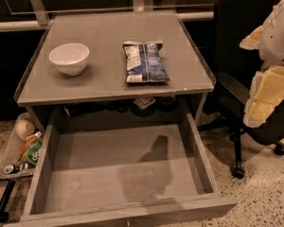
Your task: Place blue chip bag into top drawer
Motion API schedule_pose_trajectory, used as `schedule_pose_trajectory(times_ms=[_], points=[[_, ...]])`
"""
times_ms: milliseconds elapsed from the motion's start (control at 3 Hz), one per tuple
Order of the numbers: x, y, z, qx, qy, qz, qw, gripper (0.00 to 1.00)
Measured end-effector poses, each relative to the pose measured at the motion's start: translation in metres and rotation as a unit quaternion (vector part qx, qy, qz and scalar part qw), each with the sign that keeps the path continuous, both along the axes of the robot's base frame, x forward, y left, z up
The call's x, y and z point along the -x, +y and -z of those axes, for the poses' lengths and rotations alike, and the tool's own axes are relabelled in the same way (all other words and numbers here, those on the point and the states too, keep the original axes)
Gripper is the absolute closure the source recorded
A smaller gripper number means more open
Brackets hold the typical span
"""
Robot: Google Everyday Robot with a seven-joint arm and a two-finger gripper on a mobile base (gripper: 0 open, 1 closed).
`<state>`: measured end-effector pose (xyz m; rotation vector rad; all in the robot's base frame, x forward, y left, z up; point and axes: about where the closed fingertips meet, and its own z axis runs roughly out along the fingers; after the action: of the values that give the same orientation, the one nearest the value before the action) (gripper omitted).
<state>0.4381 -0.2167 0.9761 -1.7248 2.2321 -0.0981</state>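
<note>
The blue chip bag (145, 62) lies flat on the grey tabletop (104, 32), right of centre, its long side running front to back. The top drawer (42, 174) is pulled wide open below the tabletop's front edge, and nothing lies in it; a dark shadow falls on its bottom. My gripper (261, 103) hangs in the air at the right edge of the view, to the right of the table and above the floor. It is well away from the bag and holds nothing that I can see.
A white bowl (69, 57) stands on the left of the tabletop. A black office chair (241, 37) stands right of the table, behind my arm. A tray with small items (23, 150) sits low on the left. The floor (270, 193) is speckled.
</note>
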Motion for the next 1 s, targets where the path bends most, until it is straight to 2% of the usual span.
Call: schedule_pose_trajectory(times_ms=[333, 667, 1000], points=[[0.000, 0.000, 0.000, 0.000, 0.000, 0.000, 1.0000, 0.00], [-0.028, 0.002, 0.004, -0.001, -0.006, 0.037, 0.9993, 0.00], [-0.091, 0.014, 0.012, -0.001, -0.011, 0.078, 0.9969, 0.00]])
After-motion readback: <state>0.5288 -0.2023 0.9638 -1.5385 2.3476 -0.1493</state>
